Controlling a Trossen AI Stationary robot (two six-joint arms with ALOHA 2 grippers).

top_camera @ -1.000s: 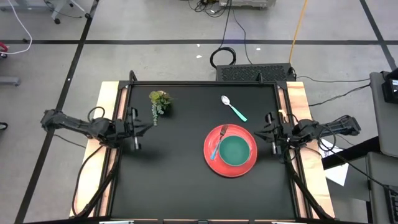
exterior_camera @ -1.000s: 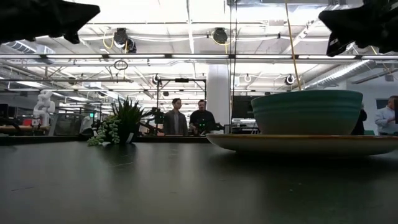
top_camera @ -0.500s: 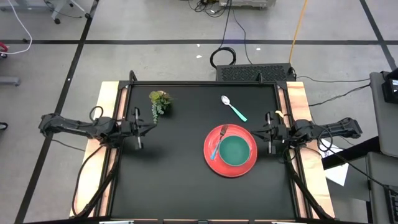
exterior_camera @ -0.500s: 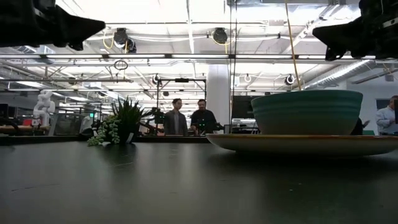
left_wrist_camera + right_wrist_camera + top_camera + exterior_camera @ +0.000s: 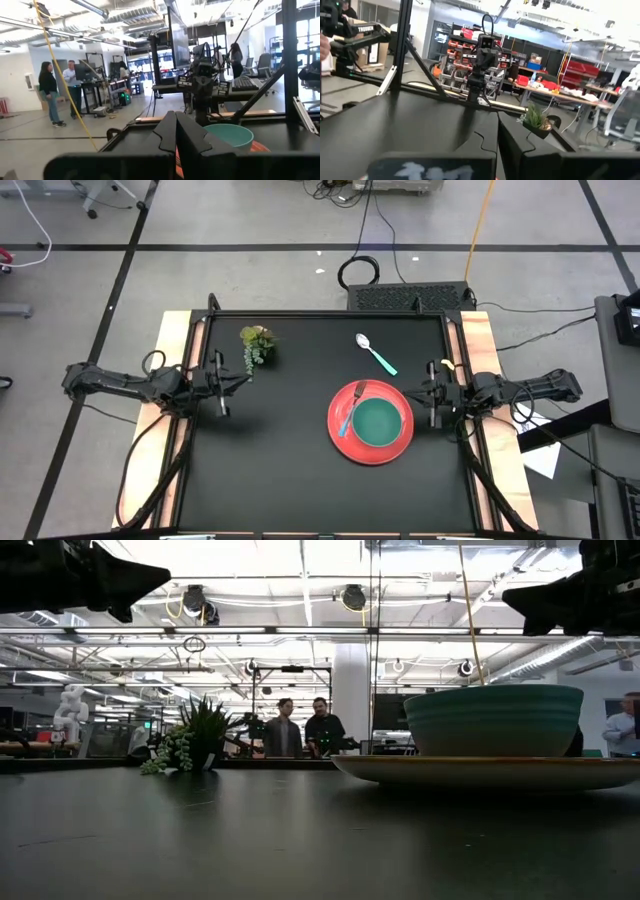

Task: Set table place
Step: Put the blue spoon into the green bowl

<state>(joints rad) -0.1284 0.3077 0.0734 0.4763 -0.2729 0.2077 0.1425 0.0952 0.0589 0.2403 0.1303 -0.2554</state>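
A round red plate [image 5: 340,442] lies on the black table [image 5: 270,470], right of its middle. A teal bowl [image 5: 378,423] stands on the plate, and the blue-handled fork [image 5: 350,412] lies on the plate's left part. The teal-handled spoon [image 5: 377,354] lies on the table, beyond the plate toward the far edge. My left gripper [image 5: 244,383] hovers shut and empty at the table's left side. My right gripper [image 5: 413,392] hovers shut and empty just right of the plate. Their shut fingers show in the left wrist view [image 5: 176,134] and the right wrist view [image 5: 497,142].
A small green potted plant stands at the far left of the table, beyond my left gripper. Wooden strips [image 5: 176,360] run along both short sides. Bare tabletop spans the near half and the left middle. People stand in the room beyond the table.
Both grippers have come down a little over the table, as the low view shows, and have stayed shut. The plate, bowl, fork and spoon have kept their places.
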